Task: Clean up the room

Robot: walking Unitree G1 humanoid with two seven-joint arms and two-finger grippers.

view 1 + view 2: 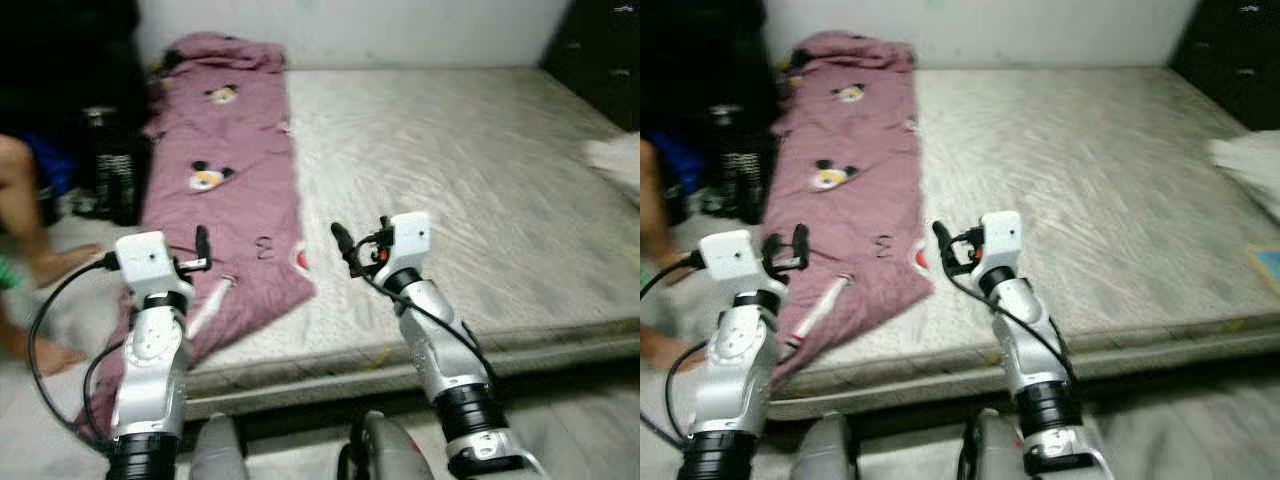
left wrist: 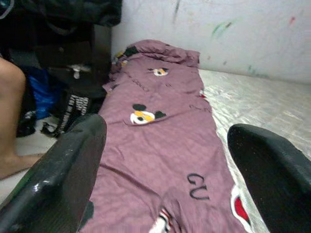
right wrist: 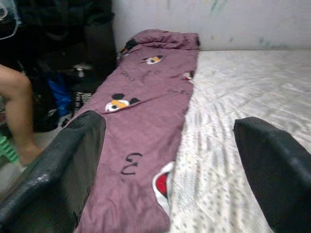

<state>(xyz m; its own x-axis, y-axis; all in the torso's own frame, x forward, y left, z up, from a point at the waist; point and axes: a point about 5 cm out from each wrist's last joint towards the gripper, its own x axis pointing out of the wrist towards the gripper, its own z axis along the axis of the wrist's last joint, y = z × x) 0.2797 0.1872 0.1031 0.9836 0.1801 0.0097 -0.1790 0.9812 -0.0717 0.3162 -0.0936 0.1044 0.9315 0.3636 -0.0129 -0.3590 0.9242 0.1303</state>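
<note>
The left gripper [image 2: 165, 170] is hovering with fingers [image 2: 58, 179] spread over a purple blanket [image 2: 160, 145] (cartoon prints on it). The blanket is lying along a mattress [image 2: 262, 107] edge.

Bare grey mattress [image 1: 480, 190], with a purple cartoon blanket [image 1: 225, 200] lying along its left edge.

person [image 1: 25, 215]: cut off at left edge, leg and feet alone in view | pillow [image 1: 618, 165]: blurred, cut by right edge | blanket [image 1: 225, 190]: near end hidden behind left arm | far-left dark clutter [image 1: 60, 90]: too dark to tell | mattress [image 1: 470, 190]: blurred
</note>
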